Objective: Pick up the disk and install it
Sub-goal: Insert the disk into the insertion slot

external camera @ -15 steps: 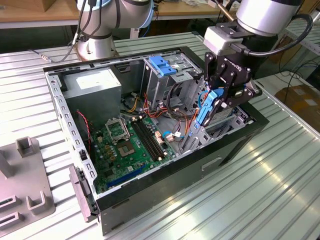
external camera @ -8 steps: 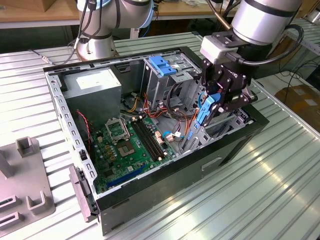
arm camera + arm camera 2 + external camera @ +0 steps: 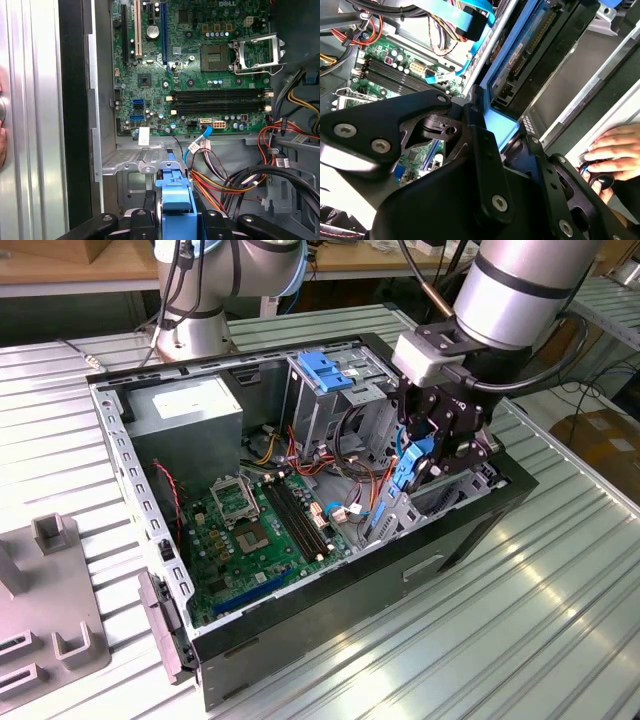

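Blue plastic edges the black disk [image 3: 408, 458], which the gripper [image 3: 425, 465] clamps between part-open fingers, standing on edge inside the open case [image 3: 330, 615] at about three o'clock in the exterior view. The disk is off the table and sits low among the case's metalwork, just beside the wall on that side. It is below the tall cage, whose blue clip [image 3: 325, 370] lies at about twelve o'clock. Pick-up looks done. The step in hand appears to be the install, with the disk at its bay but, as far as can be judged, not seated. In the first wrist view the disk [image 3: 175, 192] points toward a perforated metal bracket [image 3: 140, 161], with the green board [image 3: 200, 75] beyond it. Loose cables [image 3: 235, 175] in orange, red and black lie close beside it. Seating calls for keeping the blue edge square to the bay's rails and clear of those cables, with a straight, steady push. In the second wrist view a person's hand [image 3: 615, 150] rests near the case's outer wall, apart from the gripper. As for writing, a white printed label runs along the disk [image 3: 516, 52], a white sticker sits on the grey box [image 3: 190, 415] at about ten o'clock, and white lettering marks the board. None of it is transcribed.
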You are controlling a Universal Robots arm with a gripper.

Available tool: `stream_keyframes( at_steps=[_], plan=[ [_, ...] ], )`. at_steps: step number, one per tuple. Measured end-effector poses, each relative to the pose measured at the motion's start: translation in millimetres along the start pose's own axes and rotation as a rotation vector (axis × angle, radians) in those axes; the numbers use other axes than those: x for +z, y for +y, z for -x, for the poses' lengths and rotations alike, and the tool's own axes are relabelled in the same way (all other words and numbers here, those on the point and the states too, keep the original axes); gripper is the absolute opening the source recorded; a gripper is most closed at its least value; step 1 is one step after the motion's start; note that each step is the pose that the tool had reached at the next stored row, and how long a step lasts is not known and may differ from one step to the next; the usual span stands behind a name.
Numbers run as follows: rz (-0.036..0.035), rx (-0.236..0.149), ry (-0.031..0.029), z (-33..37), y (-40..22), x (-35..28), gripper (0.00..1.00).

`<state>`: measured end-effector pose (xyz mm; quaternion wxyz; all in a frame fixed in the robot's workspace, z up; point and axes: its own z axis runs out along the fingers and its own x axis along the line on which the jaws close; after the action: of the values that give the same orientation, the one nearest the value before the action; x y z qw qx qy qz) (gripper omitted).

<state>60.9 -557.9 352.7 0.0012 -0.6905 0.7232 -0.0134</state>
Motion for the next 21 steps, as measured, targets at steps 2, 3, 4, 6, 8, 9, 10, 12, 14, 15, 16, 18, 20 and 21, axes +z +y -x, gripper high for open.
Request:
stream_keyframes(
  at_steps=[2, 3, 4, 6, 8, 9, 10, 12, 14, 15, 16, 18, 20, 21],
  plan=[
    [0.0000, 0.000, -0.0002, 0.0, 0.0, 0.2, 0.37],
    [0.0000, 0.000, -0.0002, 0.0, 0.0, 0.2, 0.37],
    [0.0000, 0.000, -0.0002, 0.0, 0.0, 0.2, 0.37],
    [0.0000, 0.000, -0.0002, 0.0, 0.0, 0.3, 0.37],
    [0.0000, 0.000, -0.0002, 0.0, 0.0, 0.3, 0.37],
    [0.0000, 0.000, -0.0003, 0.0, 0.0, 0.4, 0.38],
    [0.0000, 0.000, -0.0004, 0.0, 0.0, 0.4, 0.38],
    [0.0000, 0.000, -0.0003, 0.0, 0.0, 0.4, 0.45],
    [0.0000, 0.000, -0.0001, 0.0, 0.0, 0.5, 0.44],
    [0.0000, 0.000, -0.0002, 0.0, 0.0, 0.5, 0.30],
    [0.0000, 0.000, -0.0002, 0.0, 0.0, 0.5, 0.24],
    [0.0000, 0.000, -0.0002, 0.0, 0.0, 0.6, 0.18],
    [0.0000, 0.000, -0.0003, 0.0, 0.0, 0.7, 0.12],
    [0.0000, 0.000, -0.0002, 0.0, 0.0, 0.7, 0.10]
  ],
)
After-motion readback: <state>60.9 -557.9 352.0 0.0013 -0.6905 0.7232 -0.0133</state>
